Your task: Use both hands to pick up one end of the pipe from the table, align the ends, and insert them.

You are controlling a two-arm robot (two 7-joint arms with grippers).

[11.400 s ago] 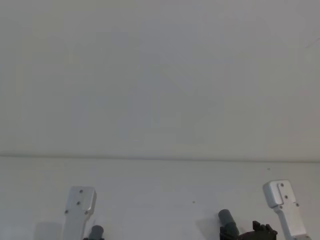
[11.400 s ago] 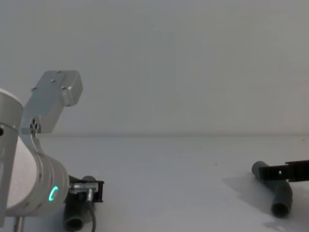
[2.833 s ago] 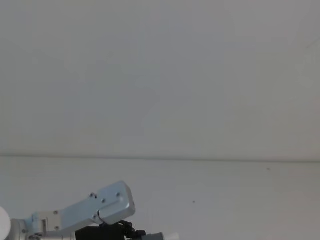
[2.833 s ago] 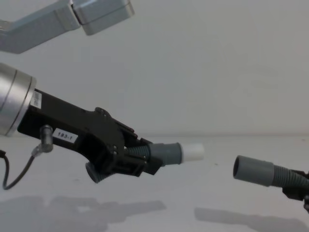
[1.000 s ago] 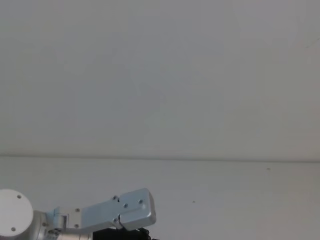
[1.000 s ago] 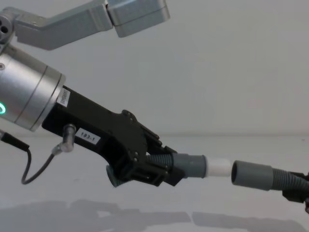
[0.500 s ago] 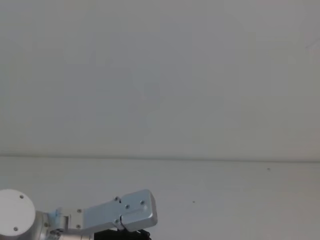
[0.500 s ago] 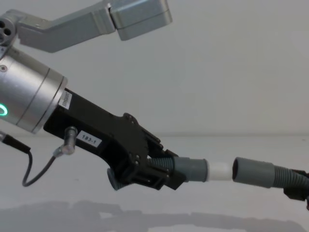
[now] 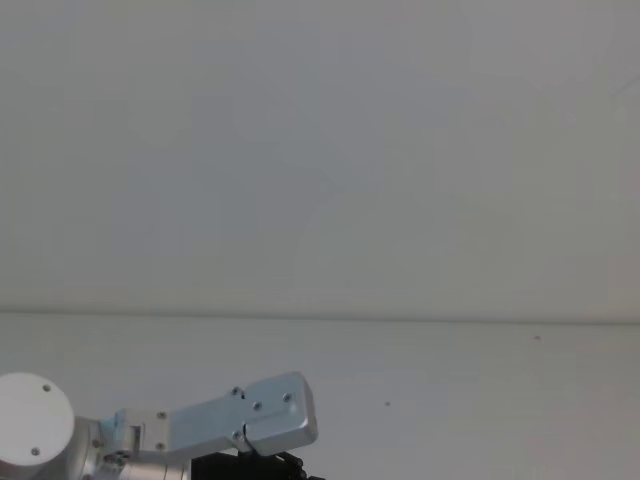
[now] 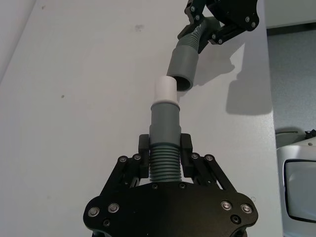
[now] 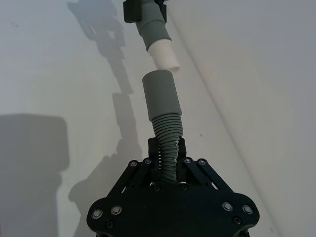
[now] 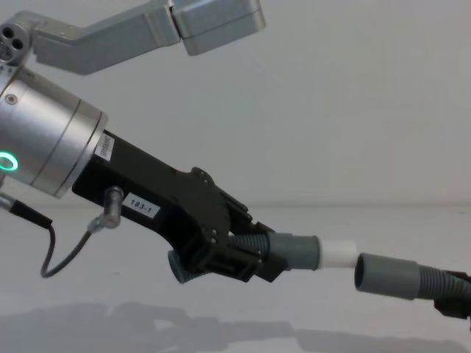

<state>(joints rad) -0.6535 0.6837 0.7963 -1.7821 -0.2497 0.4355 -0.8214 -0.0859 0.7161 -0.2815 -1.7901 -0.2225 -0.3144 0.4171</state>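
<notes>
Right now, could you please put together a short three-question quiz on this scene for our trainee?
1. True or false: the white tip is fully inside the grey socket.
2. Which tool holds the white-tipped pipe piece: (a) left tool, (b) right tool?
3. Fill in: both pipe pieces are held above the ____.

Key: 1 false, the tip is just short of the socket mouth. 2 a. 3 table.

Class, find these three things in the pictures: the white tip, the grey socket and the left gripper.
white tip (image 12: 338,254), chest view, its side
grey socket (image 12: 384,275), chest view, its smooth cuff
left gripper (image 10: 164,158), left wrist view, at the bottom
</notes>
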